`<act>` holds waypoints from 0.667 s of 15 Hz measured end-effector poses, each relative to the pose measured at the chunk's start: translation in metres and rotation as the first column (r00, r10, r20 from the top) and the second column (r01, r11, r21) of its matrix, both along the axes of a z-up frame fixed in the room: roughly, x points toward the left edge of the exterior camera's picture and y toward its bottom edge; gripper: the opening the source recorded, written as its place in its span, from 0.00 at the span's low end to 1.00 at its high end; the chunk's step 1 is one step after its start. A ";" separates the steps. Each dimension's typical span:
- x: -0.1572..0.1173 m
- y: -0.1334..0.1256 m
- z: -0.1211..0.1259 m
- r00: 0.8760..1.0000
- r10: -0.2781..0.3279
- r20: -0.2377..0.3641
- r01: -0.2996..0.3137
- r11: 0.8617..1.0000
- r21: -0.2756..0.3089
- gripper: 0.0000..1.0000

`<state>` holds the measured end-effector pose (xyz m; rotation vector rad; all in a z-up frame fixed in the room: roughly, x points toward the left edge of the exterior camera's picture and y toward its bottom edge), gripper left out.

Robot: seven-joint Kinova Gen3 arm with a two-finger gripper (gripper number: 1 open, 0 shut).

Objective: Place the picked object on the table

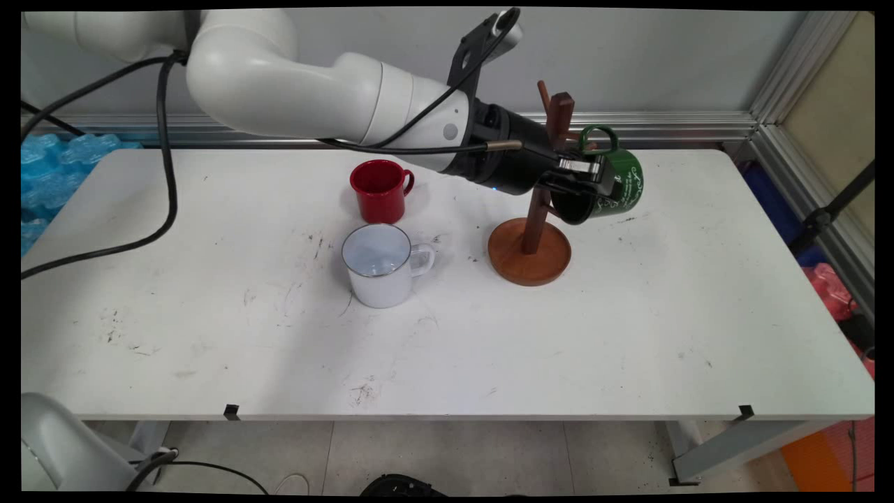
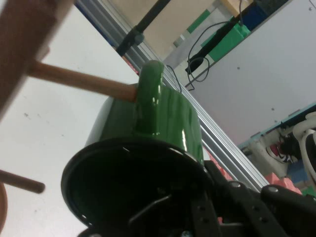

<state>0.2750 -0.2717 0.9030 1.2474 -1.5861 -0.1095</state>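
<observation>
Way off to the hand's left sit the red mug (image 1: 379, 188) & white mug (image 1: 380, 265) on the table (image 1: 628, 335), both standing up, not near the hand. The gripper (image 1: 585, 183) is clamped on the rim of the green mug (image 1: 604, 188), which is up in the air & tipped on its side, w/ its handle (image 2: 149, 96) right at the tip of a peg (image 2: 81, 80) on the wooden mug tree (image 1: 531, 237). The mug is only pinched at the rim, so it could slip or twist, & if the handle bumps the peg end it could push the tree over.
</observation>
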 end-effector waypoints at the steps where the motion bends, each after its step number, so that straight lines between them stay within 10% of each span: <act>1: -0.001 0.002 0.000 1.000 -0.004 0.001 0.004 1.000 0.001 0.00; 10: 0.001 0.027 0.004 0.994 -0.095 0.062 0.096 0.995 -0.005 0.00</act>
